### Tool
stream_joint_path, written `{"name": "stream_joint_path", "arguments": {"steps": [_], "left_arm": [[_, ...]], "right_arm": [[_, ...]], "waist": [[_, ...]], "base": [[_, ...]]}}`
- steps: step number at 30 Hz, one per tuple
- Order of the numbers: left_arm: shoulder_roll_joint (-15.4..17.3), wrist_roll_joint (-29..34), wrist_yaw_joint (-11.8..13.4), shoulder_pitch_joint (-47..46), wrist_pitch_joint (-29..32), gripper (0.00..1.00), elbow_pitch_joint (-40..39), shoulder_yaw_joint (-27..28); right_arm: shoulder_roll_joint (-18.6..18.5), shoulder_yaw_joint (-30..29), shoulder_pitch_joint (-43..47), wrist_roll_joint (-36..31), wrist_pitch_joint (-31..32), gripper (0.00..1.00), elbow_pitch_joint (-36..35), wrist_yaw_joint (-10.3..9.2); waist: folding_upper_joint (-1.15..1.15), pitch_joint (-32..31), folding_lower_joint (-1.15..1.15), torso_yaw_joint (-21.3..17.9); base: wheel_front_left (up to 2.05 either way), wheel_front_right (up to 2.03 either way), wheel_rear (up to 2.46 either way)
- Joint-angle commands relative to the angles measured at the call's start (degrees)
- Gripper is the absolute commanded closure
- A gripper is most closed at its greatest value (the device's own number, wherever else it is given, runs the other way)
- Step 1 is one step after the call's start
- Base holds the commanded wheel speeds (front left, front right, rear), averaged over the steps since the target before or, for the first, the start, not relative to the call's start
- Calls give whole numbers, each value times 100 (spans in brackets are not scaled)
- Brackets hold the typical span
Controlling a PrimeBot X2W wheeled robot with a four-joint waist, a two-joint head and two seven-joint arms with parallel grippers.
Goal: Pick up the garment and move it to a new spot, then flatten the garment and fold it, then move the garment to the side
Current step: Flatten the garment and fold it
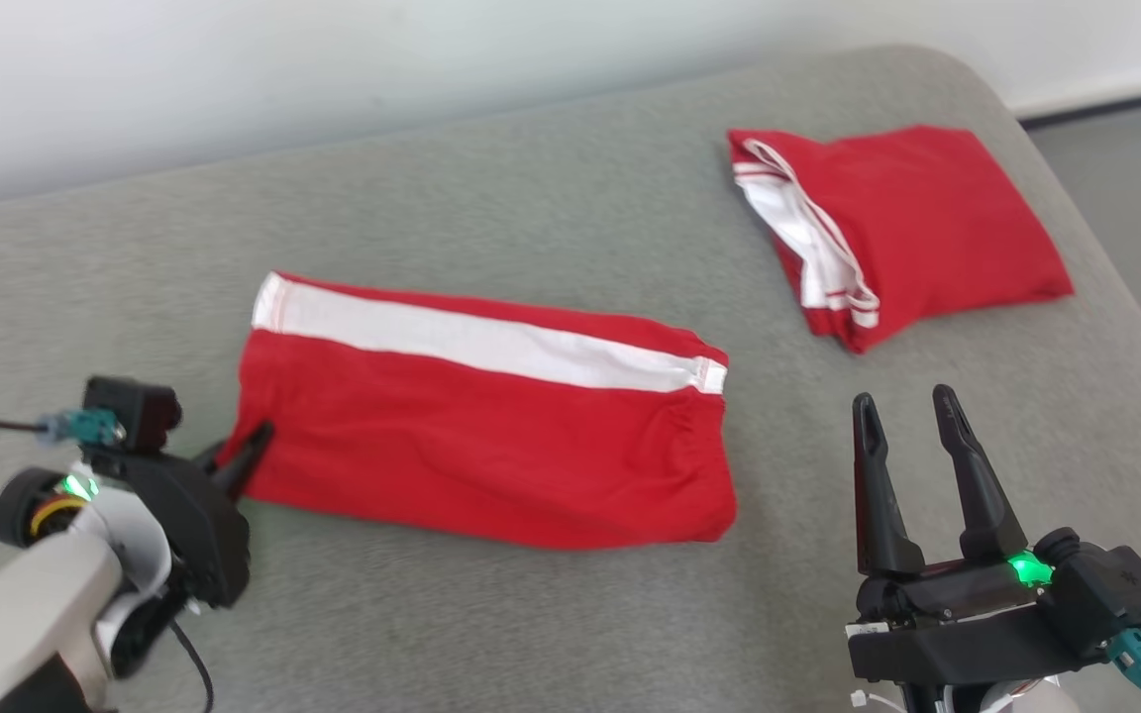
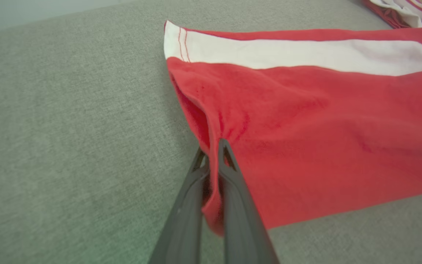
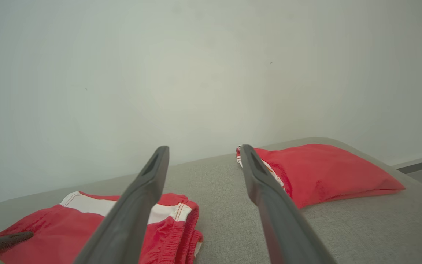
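**A:** Where is the garment?

**B:** The red garment (image 1: 491, 436), with a white band along its far edge, lies flat in the middle of the grey cushion (image 1: 551, 188).

**A:** Is anything holding it?

**B:** The left gripper (image 1: 256, 438) is clamped on the cloth at its left end, near the front corner. In the left wrist view, red fabric is pinched between the two fingers.

**A:** And the other arm?

**B:** The right gripper (image 1: 904, 398) is off the garment's right end, clear of it. Its jaws are spread wide with nothing between them.

**A:** What else is there?

**B:** A folded red bundle (image 1: 937, 218) lies at the cushion's far right, well apart. A pale wall (image 1: 234, 69) stands behind.
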Motion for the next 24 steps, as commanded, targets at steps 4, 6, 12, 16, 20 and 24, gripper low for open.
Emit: {"name": "stream_joint_path", "arguments": {"steps": [4,6,12,16,20,24], "left_arm": [[-44,-94,15,297,-262,100,-163,-112],[-42,-109,14,404,-345,100,-288,-159],[-37,-56,51,712,-568,100,-570,-249],[-76,-117,172,1052,-674,100,-903,-327],[-95,-186,331,1316,-767,100,-1254,-350],[-60,-218,465,1463,-839,100,-1446,-318]], "right_arm": [[0,-113,166,58,-23,0,76,-14],[-35,-145,223,94,-23,0,111,-14],[-88,-191,390,139,-23,0,208,-14],[-79,-288,519,172,-23,0,257,-15],[-77,-401,686,204,-23,0,301,-15],[-72,-463,795,205,-23,0,315,-15]], "waist": [[0,-437,0,602],[0,-488,0,736],[0,-586,0,974],[0,-645,0,1125],[0,-697,0,1245],[0,-709,0,1307]], "base": [[0,0,0],[0,0,0],[0,0,0],[0,0,0],[0,0,0],[0,0,0]]}}
